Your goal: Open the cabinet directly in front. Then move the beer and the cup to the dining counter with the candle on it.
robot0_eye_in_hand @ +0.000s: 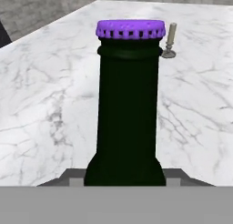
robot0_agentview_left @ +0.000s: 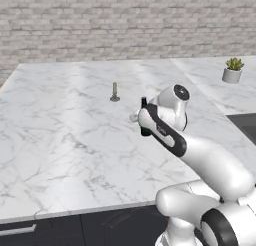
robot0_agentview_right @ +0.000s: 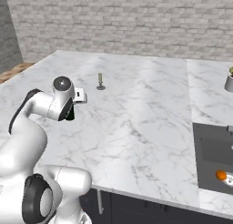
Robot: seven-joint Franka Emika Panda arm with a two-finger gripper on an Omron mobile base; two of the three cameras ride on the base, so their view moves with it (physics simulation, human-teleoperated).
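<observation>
The beer point(robot0_eye_in_hand: 128, 104), a dark bottle with a purple cap, stands upright between the fingers of my gripper point(robot0_eye_in_hand: 125, 178), which is shut on its lower body. From the left base view the gripper point(robot0_agentview_left: 145, 119) holds the beer point(robot0_agentview_left: 144, 103) low over the white marble dining counter point(robot0_agentview_left: 60, 135), near its right part. I cannot tell whether the bottle's base touches the top. The candle point(robot0_agentview_left: 114, 91), a short grey-green stick on a round base, stands a little beyond and left of the bottle; the hand view has the candle point(robot0_eye_in_hand: 170, 40) just right of the cap. The cabinet and the cup are out of view.
A potted green plant point(robot0_agentview_left: 232, 70) sits on the adjoining marble worktop at the far right. A dark sunken sink point(robot0_agentview_right: 213, 150) with an orange thing point(robot0_agentview_right: 221, 175) lies right of the counter. A grey brick wall point(robot0_agentview_left: 125, 25) runs behind. Wide bare marble point(robot0_agentview_right: 145, 109) surrounds the bottle.
</observation>
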